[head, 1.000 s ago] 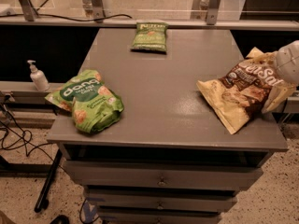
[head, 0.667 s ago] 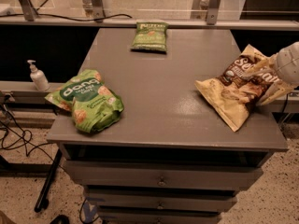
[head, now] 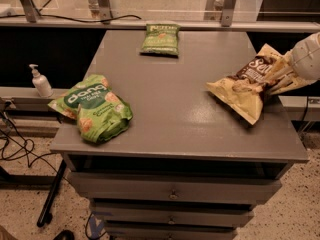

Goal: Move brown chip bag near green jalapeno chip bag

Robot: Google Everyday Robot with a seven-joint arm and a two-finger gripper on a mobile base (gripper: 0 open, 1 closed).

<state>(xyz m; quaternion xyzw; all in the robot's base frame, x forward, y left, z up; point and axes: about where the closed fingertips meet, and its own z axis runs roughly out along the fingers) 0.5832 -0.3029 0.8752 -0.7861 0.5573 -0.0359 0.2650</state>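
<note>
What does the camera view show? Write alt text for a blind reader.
The robot's gripper, at the right edge of a grey table, grips the brown chip bag. The green jalapeno chip bag lies flat at the far edge, well apart; a larger green bag sits at the near left corner.

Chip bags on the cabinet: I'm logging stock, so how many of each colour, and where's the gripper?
Green bags: 2 (danq bag, green jalapeno chip bag)
Brown bags: 1 (brown chip bag)
Total: 3
The gripper grips the brown one at the cabinet's right edge.
</note>
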